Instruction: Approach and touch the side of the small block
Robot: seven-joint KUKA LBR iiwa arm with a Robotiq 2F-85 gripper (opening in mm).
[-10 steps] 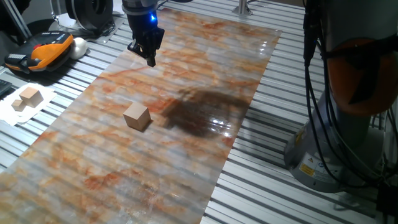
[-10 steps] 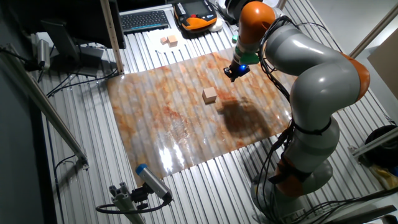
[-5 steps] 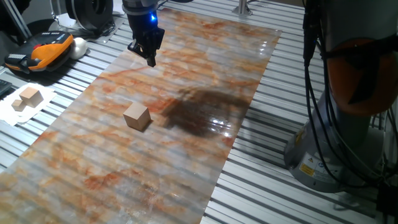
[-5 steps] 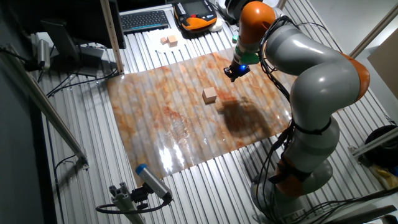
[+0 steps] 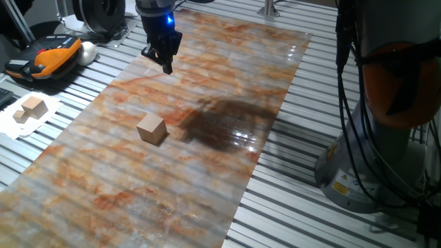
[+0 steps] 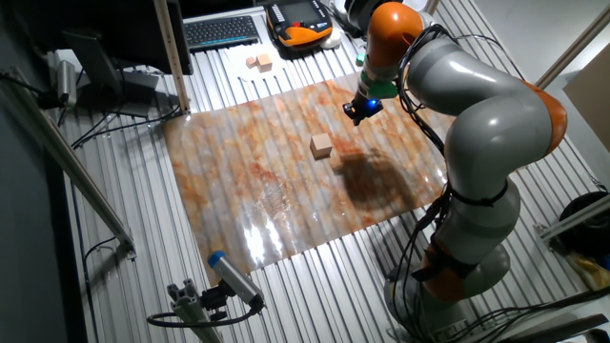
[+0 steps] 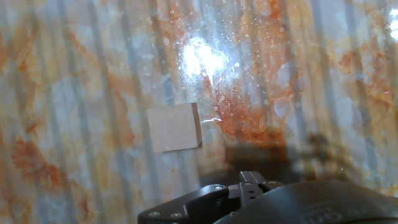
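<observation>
The small block (image 5: 151, 129) is a light-tan wooden cube resting on the marbled orange-grey mat (image 5: 207, 172). It also shows in the other fixed view (image 6: 321, 146) and in the hand view (image 7: 174, 127), left of centre. My gripper (image 5: 166, 65) hangs above the mat's far part, well beyond the block and apart from it. Its fingers are pressed together to a point, with nothing between them. In the other fixed view the gripper (image 6: 355, 115) is up and to the right of the block. In the hand view the gripper's dark base and closed fingers show at the bottom edge.
Two pale wooden blocks (image 5: 30, 108) lie on white paper left of the mat. An orange-and-black device (image 5: 43, 59) and a keyboard (image 6: 221, 30) sit beyond them. The robot's base with its cables (image 5: 375, 148) stands right of the mat. The table is ribbed metal.
</observation>
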